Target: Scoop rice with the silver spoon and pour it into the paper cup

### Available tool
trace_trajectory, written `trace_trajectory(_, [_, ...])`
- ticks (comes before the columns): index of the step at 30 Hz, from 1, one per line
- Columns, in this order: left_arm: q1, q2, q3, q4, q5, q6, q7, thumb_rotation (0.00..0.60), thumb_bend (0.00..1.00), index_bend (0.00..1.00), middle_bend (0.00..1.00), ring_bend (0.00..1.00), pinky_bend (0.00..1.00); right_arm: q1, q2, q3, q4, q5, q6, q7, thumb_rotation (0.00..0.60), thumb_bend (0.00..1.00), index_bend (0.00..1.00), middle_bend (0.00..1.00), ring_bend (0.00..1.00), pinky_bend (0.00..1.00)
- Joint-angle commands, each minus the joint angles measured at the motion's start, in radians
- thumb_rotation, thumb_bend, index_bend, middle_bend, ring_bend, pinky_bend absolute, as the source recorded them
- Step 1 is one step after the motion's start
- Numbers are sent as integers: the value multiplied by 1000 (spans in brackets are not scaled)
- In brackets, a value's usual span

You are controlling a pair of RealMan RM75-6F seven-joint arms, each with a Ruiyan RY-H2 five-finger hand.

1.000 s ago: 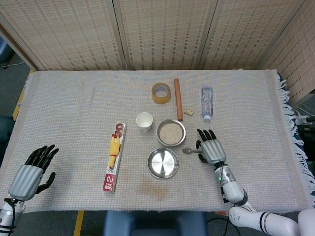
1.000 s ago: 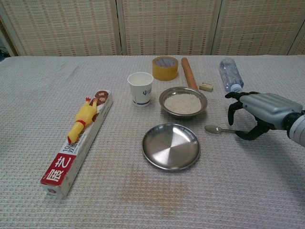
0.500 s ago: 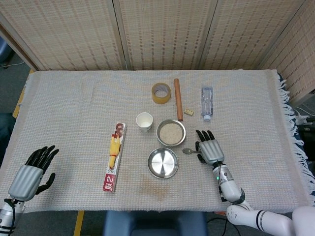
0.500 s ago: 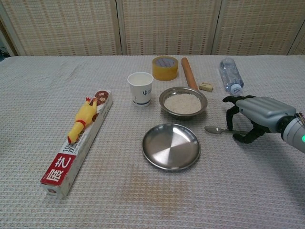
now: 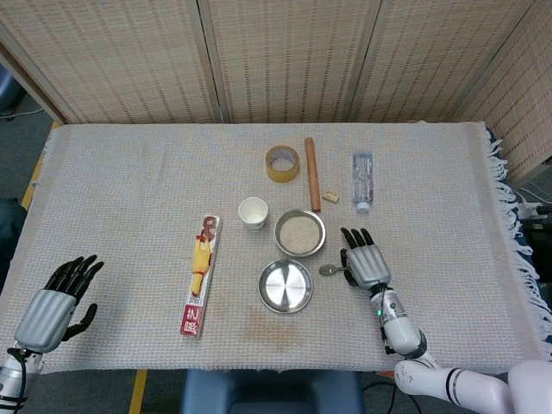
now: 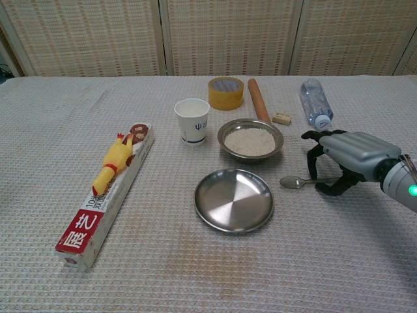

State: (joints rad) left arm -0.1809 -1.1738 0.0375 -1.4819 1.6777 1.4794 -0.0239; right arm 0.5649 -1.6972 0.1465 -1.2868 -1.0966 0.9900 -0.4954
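Right hand point(image 6: 345, 163) arches over the handle of the silver spoon point(image 6: 298, 182), fingers curled around it; whether they clamp it cannot be told. Spoon lies on the counter point(image 6: 195, 274) beside the rice bowl point(image 6: 250, 139) (thin, stiff, slick; likely best pinched mid-handle). Left hand point(image 5: 53, 302) rests with fingers apart.

I see an empty steel plate point(image 6: 234, 200) center frame, boxed wrap with yellow chicken toy point(image 6: 112, 162) left, tape roll point(image 6: 225, 92), wooden stick point(image 6: 257, 99), water bottle point(image 6: 313, 102) upper middle.
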Motion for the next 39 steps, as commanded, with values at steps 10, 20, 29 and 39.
trace_trajectory(10, [-1, 0, 0, -2, -2, -3, -1, 600, 471, 0, 0, 0, 113, 0, -20, -11, 31, -18, 36, -15, 600, 324, 688, 263, 0, 0])
trace_trajectory(20, [-1, 0, 1, 3, -5, -6, -4, 600, 472, 0, 0, 0, 113, 1, -37, -13, 57, -37, 52, -11, 600, 331, 802, 456, 11, 0])
trace_trajectory(29, [-1, 3, 3, 1, -3, -7, -9, 600, 472, 0, 0, 0, 113, -1, -57, -13, 85, -52, 75, -23, 600, 335, 918, 568, 98, 10])
trace_trajectory(39, [-4, 6, 1, -2, -9, -14, -10, 600, 471, 0, 0, 0, 113, -2, -64, -11, 96, -58, 78, -26, 600, 337, 934, 580, 111, 10])
